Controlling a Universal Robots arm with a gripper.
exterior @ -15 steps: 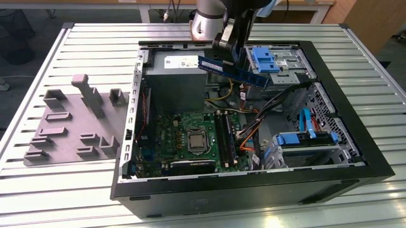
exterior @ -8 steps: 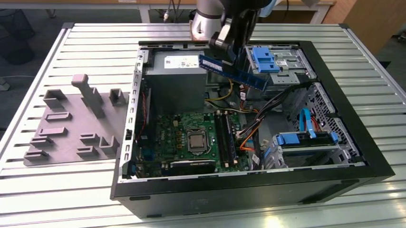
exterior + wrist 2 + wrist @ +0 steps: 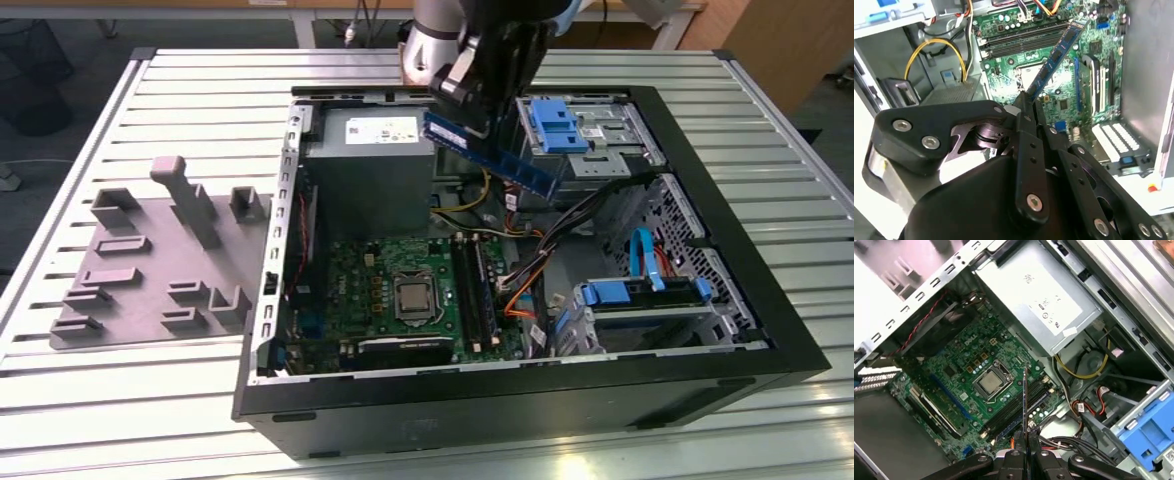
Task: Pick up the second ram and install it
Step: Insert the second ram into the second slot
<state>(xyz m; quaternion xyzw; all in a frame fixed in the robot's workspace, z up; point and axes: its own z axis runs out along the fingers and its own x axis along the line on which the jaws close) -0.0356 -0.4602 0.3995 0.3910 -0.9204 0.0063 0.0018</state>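
Observation:
My gripper is shut on the second ram, a long blue-green stick with dark chips. It hangs tilted above the open computer case, over the power supply's edge and the drive cage. In the second wrist view the ram juts out from the gripper towards the motherboard. In the first wrist view the ram is seen edge-on, rising from the gripper, with the black memory slots behind it. Those slots lie beside the processor socket, well below the stick.
The grey power supply fills the case's far corner. Bright-blue drive brackets and orange and yellow cables crowd the exterior view's right. A grey fixture plate lies on the slatted table at the left.

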